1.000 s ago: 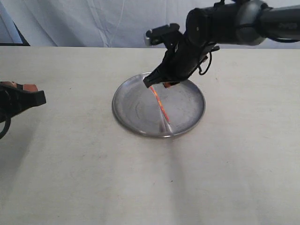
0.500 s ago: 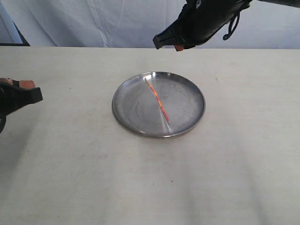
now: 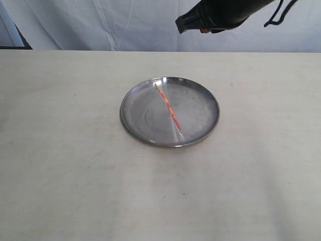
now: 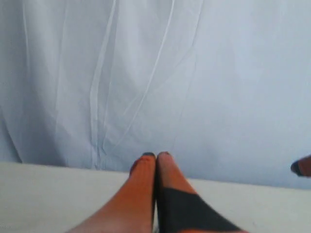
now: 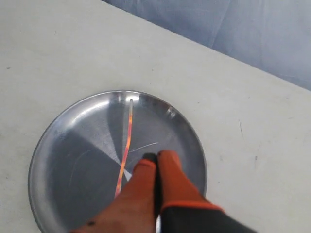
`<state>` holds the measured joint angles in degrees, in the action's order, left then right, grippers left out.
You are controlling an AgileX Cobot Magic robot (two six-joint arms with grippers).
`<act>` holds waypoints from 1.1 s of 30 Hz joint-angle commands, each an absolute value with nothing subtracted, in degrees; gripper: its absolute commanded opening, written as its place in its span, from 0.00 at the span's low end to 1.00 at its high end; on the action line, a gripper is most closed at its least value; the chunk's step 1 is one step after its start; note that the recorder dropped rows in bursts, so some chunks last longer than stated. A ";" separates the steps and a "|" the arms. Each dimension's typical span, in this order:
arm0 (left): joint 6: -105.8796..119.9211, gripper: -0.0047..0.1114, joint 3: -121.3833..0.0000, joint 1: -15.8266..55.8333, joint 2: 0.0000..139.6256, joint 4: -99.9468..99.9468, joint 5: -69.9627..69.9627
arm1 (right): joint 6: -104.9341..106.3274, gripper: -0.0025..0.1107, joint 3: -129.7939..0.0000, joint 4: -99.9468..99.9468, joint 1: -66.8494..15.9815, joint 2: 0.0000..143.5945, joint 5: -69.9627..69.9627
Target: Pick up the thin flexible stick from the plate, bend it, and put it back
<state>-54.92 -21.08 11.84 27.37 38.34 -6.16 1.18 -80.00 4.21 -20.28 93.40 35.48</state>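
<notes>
Soft, even light; glare on plate (image 3: 143,116).

Setting: a robot test station of the laboratory type. Evidence: a plain matte beige tabletop (image 3: 60,175) with light scuff marks, closed off at the rear by a hanging white fabric curtain (image 3: 100,25) in loose folds. A black jointed robot arm (image 3: 225,12) overhangs the tabletop, on which rests a round shiny stainless-steel plate (image 3: 143,118).
</notes>
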 commanded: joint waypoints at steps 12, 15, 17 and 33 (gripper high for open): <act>-54.79 0.04 -4.90 3.52 7.60 38.58 -10.31 | -2.69 0.01 -56.14 4.49 -20.02 80.58 7.98; -54.79 0.04 -2.14 3.52 6.03 38.58 -10.16 | -2.69 0.01 -49.93 4.62 -20.02 77.89 -1.84; -54.79 0.04 -1.53 3.52 5.74 38.58 -9.45 | -2.57 0.01 -45.92 4.62 -20.02 75.89 -8.55; -54.79 0.04 -1.43 3.52 5.74 38.58 -9.00 | -9.17 0.01 -32.72 4.40 -20.02 63.60 -32.64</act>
<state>-54.92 -1.58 3.51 6.12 38.46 -9.18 -8.70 -33.15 4.21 -20.28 64.50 -32.12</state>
